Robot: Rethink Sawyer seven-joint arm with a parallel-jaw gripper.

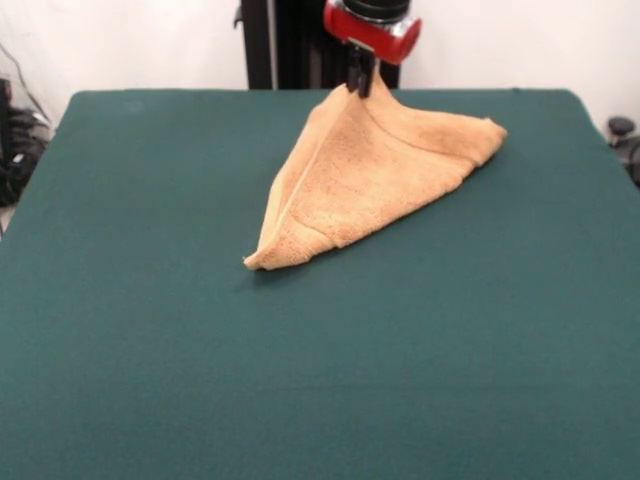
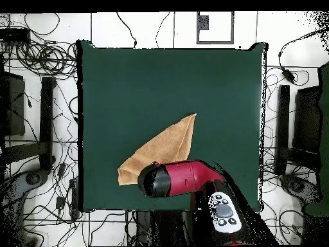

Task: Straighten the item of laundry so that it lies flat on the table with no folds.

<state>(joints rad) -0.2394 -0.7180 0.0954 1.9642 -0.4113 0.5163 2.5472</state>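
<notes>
Front view first: I see my end effector (image 1: 361,84) pinched shut on the top of the towel (image 1: 365,170), holding a peak of cloth up off the bench (image 1: 320,370). From that peak the towel drapes down like a tent, one corner stretching to about 7 o'clock and touching the green surface, another lobe lying out toward 3 o'clock. A fold runs down its middle, so it is not flat. Overhead, I see the towel (image 2: 164,151) as a narrow triangle on the bench (image 2: 128,83), its long tip pointing to 1 o'clock, its wide end partly hidden under my red and black arm (image 2: 183,179). Cables (image 2: 38,51) litter the floor around the bench.
</notes>
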